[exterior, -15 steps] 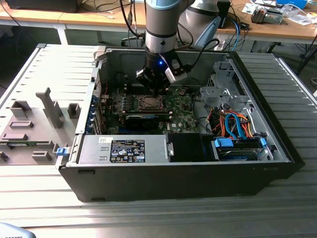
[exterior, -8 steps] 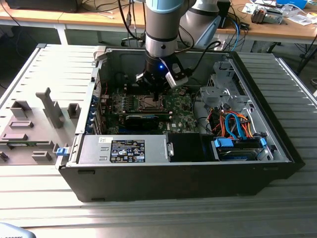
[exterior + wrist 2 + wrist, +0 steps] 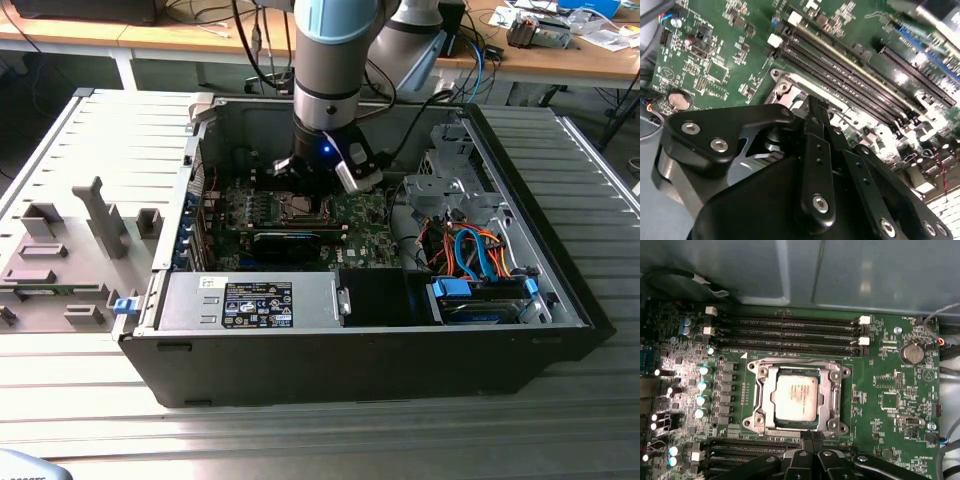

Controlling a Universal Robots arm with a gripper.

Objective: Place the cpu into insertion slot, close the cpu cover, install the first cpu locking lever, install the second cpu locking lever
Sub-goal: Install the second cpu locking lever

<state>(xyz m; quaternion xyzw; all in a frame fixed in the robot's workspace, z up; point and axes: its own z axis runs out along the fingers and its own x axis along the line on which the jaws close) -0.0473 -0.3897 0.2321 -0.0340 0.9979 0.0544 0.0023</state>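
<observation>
- First wrist view, nearest: gripper (image 3: 810,436) sits at the near edge of the insertion slot (image 3: 796,396); black fingers (image 3: 805,440) pressed together, nothing held between them.
- cpu (image 3: 796,397) is seated flat in the slot, dull silver top showing through the window of the cpu cover (image 3: 832,390).
- Cover lies down flat over the chip, framing it on all sides.
- Can't tell whether either locking lever is latched.
- Slot sits roughly mid-board on the green motherboard (image 3: 890,405); coin battery (image 3: 911,353) well apart from it, toward the board's corner.
- Beyond the slot: row of long black memory slots (image 3: 790,335) with white end clips, parallel to the socket's far edge.
- Second wrist view: fingertips closed, tips just over the socket's silver rim (image 3: 785,87); memory slots (image 3: 850,75) run diagonally right beside it.
- Exterior view, near to far: power supply box (image 3: 250,303) along the near edge of the open computer case (image 3: 560,290); orange and blue cables (image 3: 470,250) toward the exterior view's right corner.
- Arm (image 3: 335,60) comes straight down into the middle of the case, gripper (image 3: 318,205) at the board.
- Grey fixture tray (image 3: 70,260) lies outside the case at the exterior view's left.
</observation>
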